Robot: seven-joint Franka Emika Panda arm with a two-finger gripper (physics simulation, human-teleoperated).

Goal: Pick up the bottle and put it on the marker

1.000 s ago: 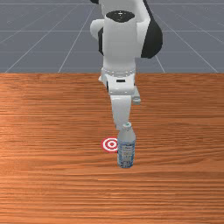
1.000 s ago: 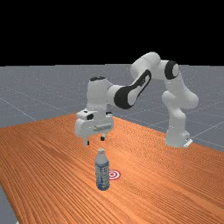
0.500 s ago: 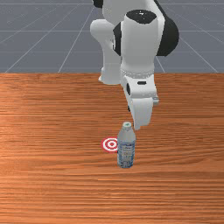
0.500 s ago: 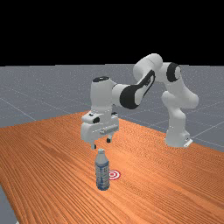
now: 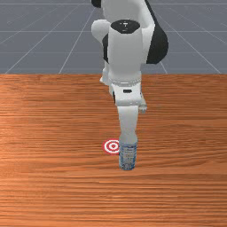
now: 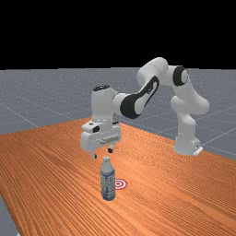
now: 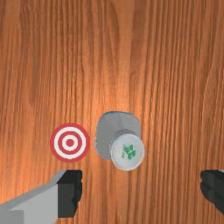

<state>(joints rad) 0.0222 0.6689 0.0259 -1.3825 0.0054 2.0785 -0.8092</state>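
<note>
Bottle (image 6: 108, 184) upright on the table (image 6: 55, 184), just beside the marker (image 6: 120, 184), I judged from afar that the approach was in hand, my end effector (image 6: 103, 153) spread open above, and the next move called for centring, lowering, then grasping.

1 orange-brown wood table (image 5: 53, 186) — grey, pale-lined floor (image 5: 44, 44) beyond.
</note>
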